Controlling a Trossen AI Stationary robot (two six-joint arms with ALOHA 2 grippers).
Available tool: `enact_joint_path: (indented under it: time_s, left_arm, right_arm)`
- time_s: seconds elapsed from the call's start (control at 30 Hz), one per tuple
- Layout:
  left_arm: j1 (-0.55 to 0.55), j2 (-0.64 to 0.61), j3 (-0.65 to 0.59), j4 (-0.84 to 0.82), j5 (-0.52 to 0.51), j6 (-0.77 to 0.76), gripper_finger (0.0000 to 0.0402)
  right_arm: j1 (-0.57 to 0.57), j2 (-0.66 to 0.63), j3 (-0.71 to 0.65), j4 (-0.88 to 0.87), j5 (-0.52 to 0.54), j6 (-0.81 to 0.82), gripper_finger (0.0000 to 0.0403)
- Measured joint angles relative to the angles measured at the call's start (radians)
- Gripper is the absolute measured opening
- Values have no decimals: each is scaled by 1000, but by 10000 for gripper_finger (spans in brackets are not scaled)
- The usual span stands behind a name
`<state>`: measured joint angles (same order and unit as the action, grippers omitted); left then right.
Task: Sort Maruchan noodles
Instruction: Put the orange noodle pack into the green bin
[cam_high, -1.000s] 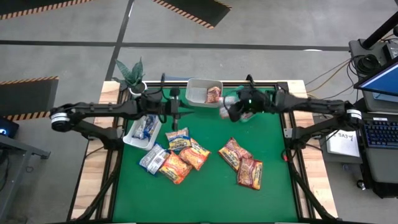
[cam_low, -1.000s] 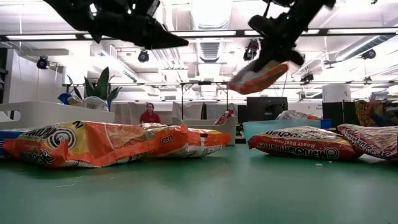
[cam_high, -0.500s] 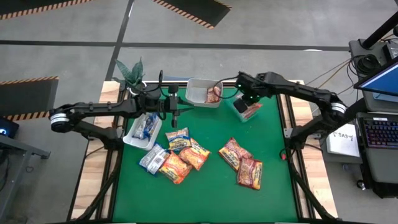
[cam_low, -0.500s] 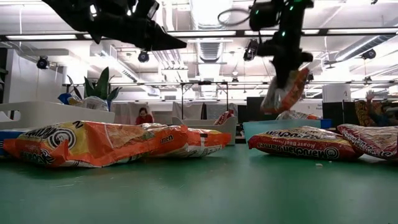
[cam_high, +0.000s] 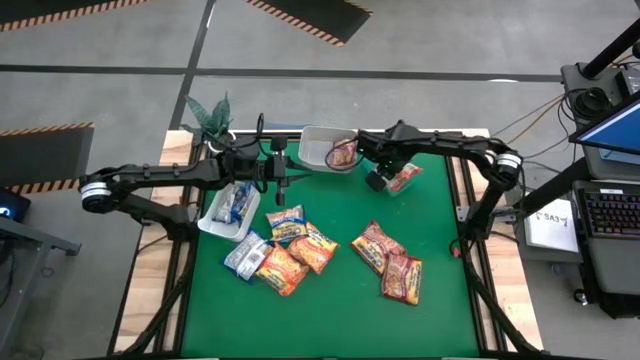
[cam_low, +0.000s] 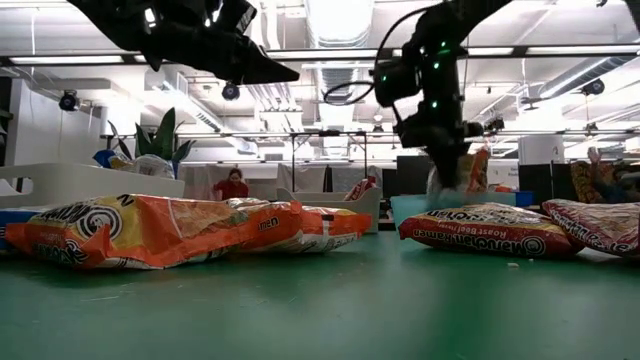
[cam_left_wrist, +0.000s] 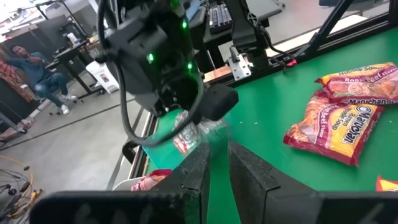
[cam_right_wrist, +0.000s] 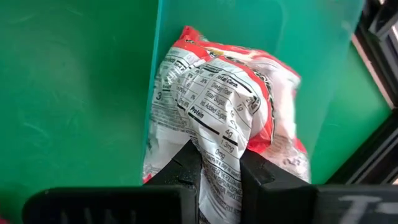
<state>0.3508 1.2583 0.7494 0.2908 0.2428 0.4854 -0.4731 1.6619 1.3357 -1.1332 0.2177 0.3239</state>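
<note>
My right gripper (cam_high: 384, 180) is shut on a dark red noodle packet (cam_high: 404, 178) at the table's far right, over a teal tub (cam_right_wrist: 311, 37). The packet's white label side faces the right wrist camera (cam_right_wrist: 214, 106). My left gripper (cam_high: 283, 178) hangs shut and empty above the table's far side, by the white tubs. Orange packets (cam_high: 285, 266), blue-and-white packets (cam_high: 247, 255) and two dark red packets (cam_high: 390, 262) lie flat on the green mat. One red packet (cam_high: 343, 153) lies in a white tub (cam_high: 315, 135). My right gripper pinches a crumpled end of the dark red packet (cam_right_wrist: 217, 140) between its two fingers, coming from above. The packet hangs below the fingers (cam_low: 470, 172), over the teal tub's wall (cam_right_wrist: 154, 93). Its lower end is hidden behind the tub's rim (cam_low: 415, 200).
A second white tub (cam_high: 212, 222) at the left edge holds blue-and-white packets. A potted plant (cam_high: 210, 118) stands at the far left corner. Bare green mat lies along the near edge and in the middle between the two packet groups. People show in the room beyond.
My right gripper has gone down toward the teal tub with the dark red packet and has turned to point down. The packet was held about level high above the table; it now hangs upright and low at the tub.
</note>
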Motion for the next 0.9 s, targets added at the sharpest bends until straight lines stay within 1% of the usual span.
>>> enact_joint_path:
  time_s: [0.2,0.4,0.5,0.6,0.73,0.9]
  left_arm:
    - [0,0,0,-3,0,-4,39]
    - [0,0,0,-15,0,-7,39]
    - [0,0,0,-17,0,-7,39]
    - [0,0,0,-19,0,-9,39]
    - [0,0,0,-18,0,-15,39]
    - [0,0,0,-19,0,-15,39]
  right_arm:
    - [11,51,0,26,3,-22,42]
    - [17,61,-2,53,-3,-7,43]
    - [17,61,-3,54,-4,-2,51]
    - [17,61,-3,50,-8,7,68]
    - [17,56,-4,35,-12,9,104]
    - [17,20,-5,11,-15,16,143]
